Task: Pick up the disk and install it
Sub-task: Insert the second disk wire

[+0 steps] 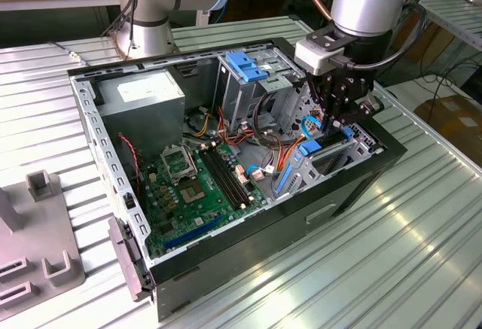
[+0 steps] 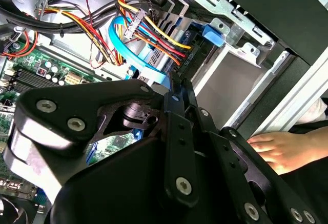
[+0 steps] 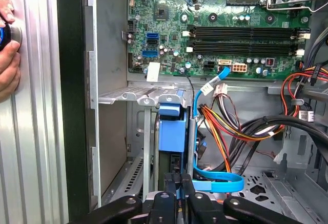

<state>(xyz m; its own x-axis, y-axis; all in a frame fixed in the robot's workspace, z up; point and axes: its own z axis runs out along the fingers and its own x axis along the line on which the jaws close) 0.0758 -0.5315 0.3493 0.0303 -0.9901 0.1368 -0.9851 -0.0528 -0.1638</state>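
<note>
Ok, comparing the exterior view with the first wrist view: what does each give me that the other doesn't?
Exterior view alone: the whole open computer case on the slatted table, the grey power-supply box, the upright cage with a blue top and the arm over the drive bay.

First wrist view alone: a person's hand outside the case wall.

Both: the motherboard, the gripper, the blue cable and the blue-framed disk in the bay.

- The tabletop point(image 1: 392, 254) is ribbed bare metal with a soft sheen.
- The computer case point(image 1: 256, 246) is matt black outside, dull grey sheet metal inside.
- The disk point(image 3: 171, 131) wears a smooth blue plastic carrier.
- The tool point(image 3: 179, 193) is matt black metal with bright screw heads.
- The motherboard point(image 1: 199, 186) is glossy green.
</note>
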